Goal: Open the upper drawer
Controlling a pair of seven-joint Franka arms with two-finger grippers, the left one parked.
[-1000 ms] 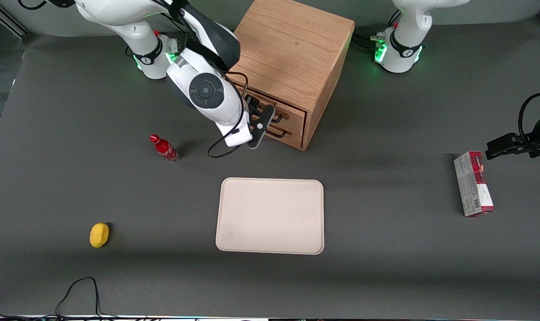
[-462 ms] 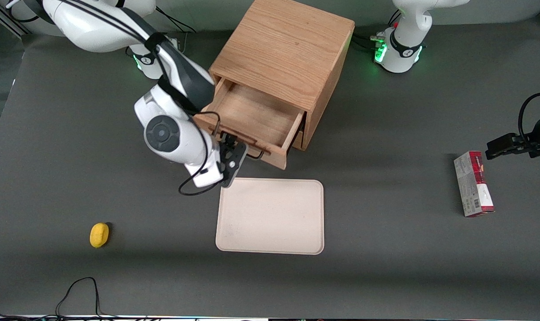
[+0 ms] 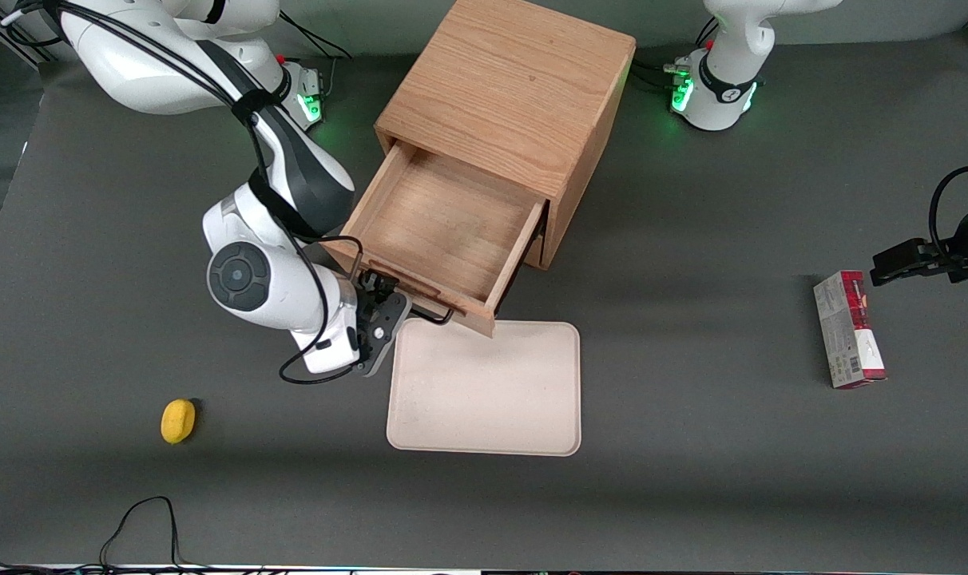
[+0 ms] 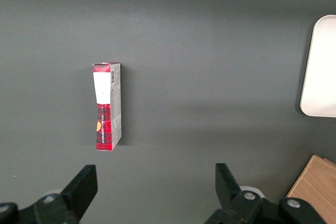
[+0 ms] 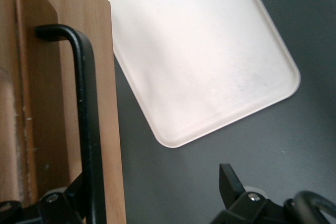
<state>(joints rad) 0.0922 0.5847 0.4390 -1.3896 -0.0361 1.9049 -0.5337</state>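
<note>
The upper drawer (image 3: pixel 444 231) of the oak cabinet (image 3: pixel 508 88) is pulled far out toward the front camera, and its bare wooden inside shows. Its thin black bar handle (image 3: pixel 424 311) runs along the front panel, whose corner overhangs the tray. My right gripper (image 3: pixel 378 319) is at the handle's end toward the working arm, just in front of the panel. In the right wrist view the gripper (image 5: pixel 152 182) is open, its fingers wide apart. The handle (image 5: pixel 86 129) runs close by one finger (image 5: pixel 73 195), and the drawer front (image 5: pixel 52 77) lies under it. The lower drawer is hidden under the upper one.
A cream tray (image 3: pixel 484 387) lies on the table nearer the front camera than the drawer; it also shows in the right wrist view (image 5: pixel 194 56). A yellow object (image 3: pixel 178 421) lies toward the working arm's end. A red and white box (image 3: pixel 849 329) lies toward the parked arm's end.
The upper drawer went from shut to far out toward the front camera. My gripper moved the same way with the handle. The arm now hides the red bottle.
</note>
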